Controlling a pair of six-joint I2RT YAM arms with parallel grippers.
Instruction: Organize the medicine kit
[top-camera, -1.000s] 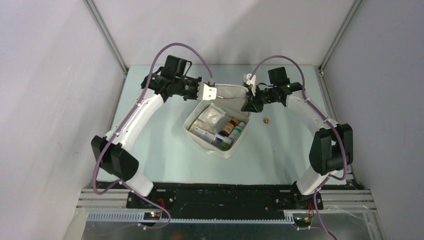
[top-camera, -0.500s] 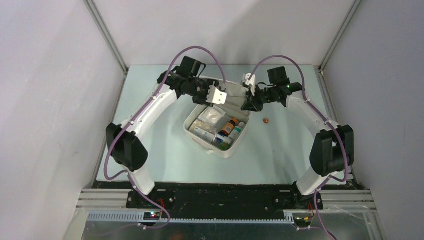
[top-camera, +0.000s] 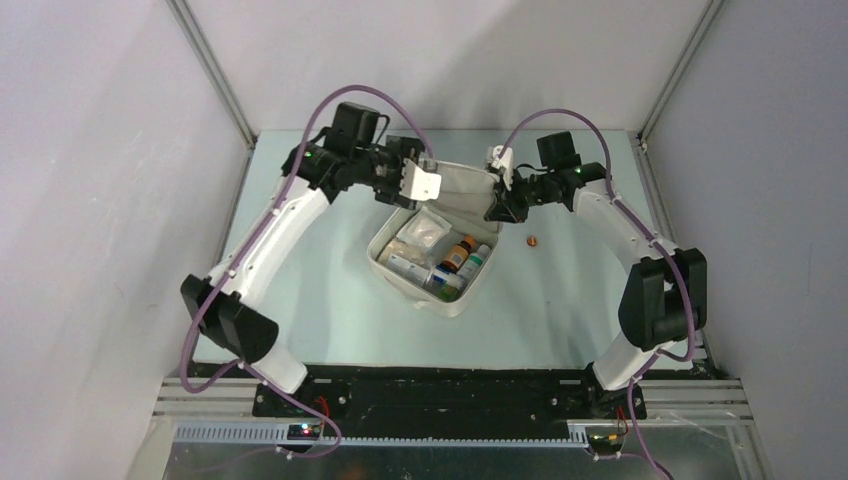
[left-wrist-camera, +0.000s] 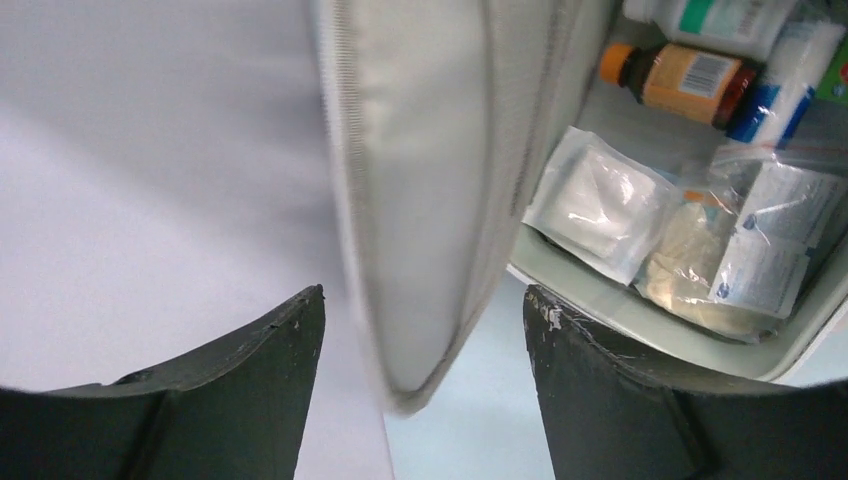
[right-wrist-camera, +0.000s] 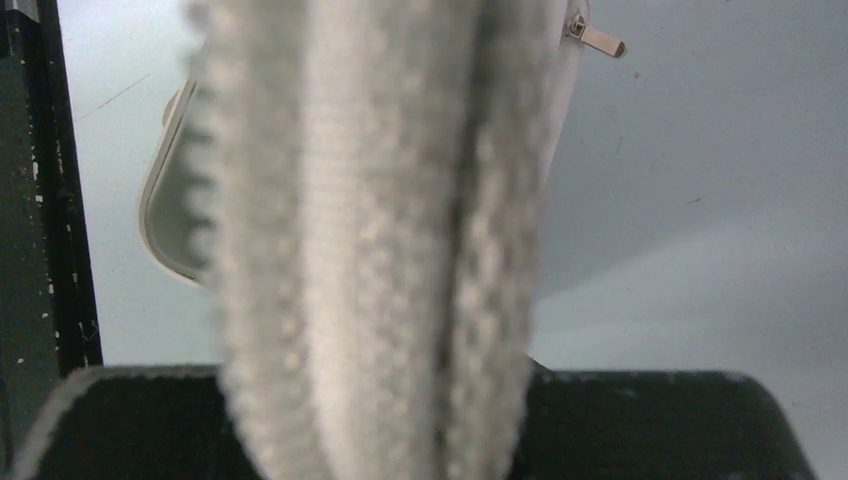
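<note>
Left tool has just let go: jaws now apart, lid edge loose between them. Medicine kit sits open on surface, below both tools. Right tool alone stays clamped on lid; likely sags.

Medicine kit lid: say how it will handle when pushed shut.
Probably floppy: the lid is soft padded fabric, visibly bowed. Likely light: it stands raised with only the right gripper pinching its edge. Pushed, it should hinge over the medicine kit, sagging somewhat.
</note>
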